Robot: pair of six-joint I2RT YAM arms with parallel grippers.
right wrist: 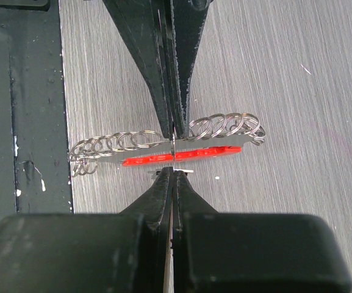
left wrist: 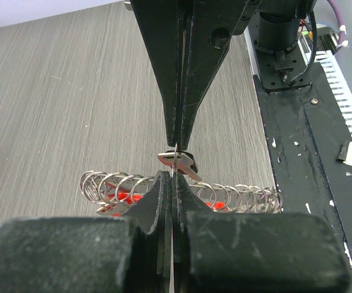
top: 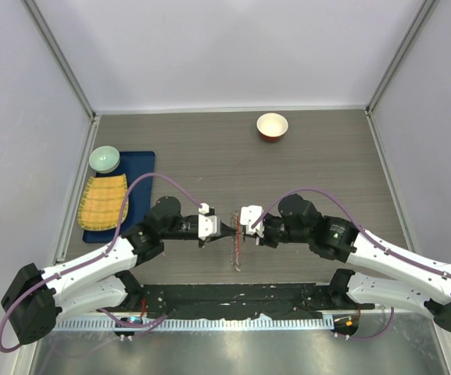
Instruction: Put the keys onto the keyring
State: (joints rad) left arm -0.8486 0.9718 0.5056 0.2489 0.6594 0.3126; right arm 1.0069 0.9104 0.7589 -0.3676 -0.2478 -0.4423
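Note:
The keyring, a red bar (right wrist: pixel 182 156) joined to a chain of silvery rings (right wrist: pixel 224 126), is held up above the table at the centre (top: pixel 236 251). It also shows in the left wrist view (left wrist: pixel 237 196). My left gripper (top: pixel 227 226) and right gripper (top: pixel 243 226) meet tip to tip just above it. Both are shut. The left gripper (left wrist: pixel 173 176) pinches a thin metal ring seen edge-on. The right gripper (right wrist: pixel 172 171) pinches a small silvery key (left wrist: pixel 180 161) against that ring. The blue-headed, red and black-and-white keys are out of view.
A red-rimmed white bowl (top: pixel 272 125) stands at the far centre-right. At the left, a green bowl (top: pixel 105 158) and a yellow mat (top: pixel 104 201) sit on a blue tray (top: pixel 141 166). The black base strip (top: pixel 233 301) runs along the near edge.

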